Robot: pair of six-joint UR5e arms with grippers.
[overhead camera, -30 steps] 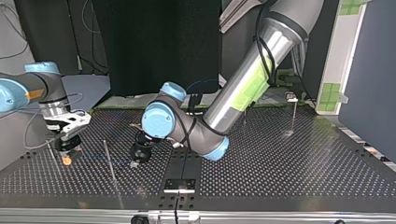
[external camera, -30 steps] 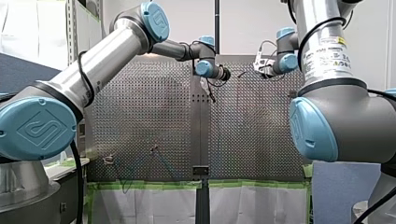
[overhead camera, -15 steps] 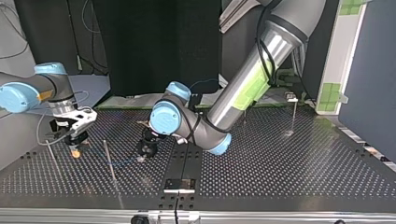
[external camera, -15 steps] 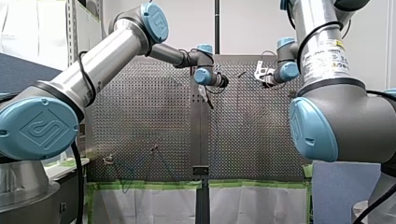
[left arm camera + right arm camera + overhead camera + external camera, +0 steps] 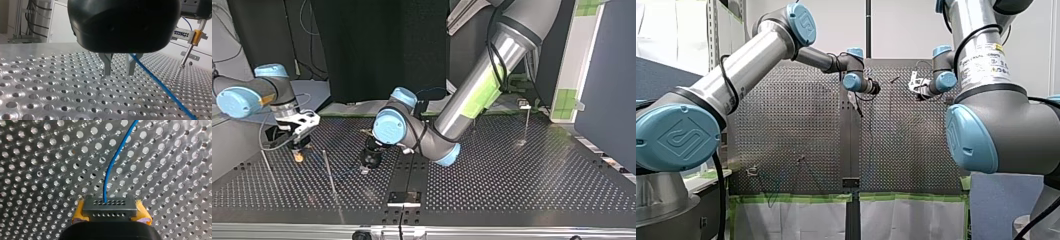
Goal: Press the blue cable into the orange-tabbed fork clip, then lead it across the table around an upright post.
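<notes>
While closed, my right gripper (image 5: 109,206) pinches blue cable (image 5: 110,167).

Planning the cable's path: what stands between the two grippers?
Top view: a thin upright post stands between my right gripper and left gripper; the blue cable passes it.

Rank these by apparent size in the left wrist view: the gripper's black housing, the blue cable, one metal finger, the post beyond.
1. black housing
2. blue cable
3. metal finger
4. post, which stands farther off
</notes>
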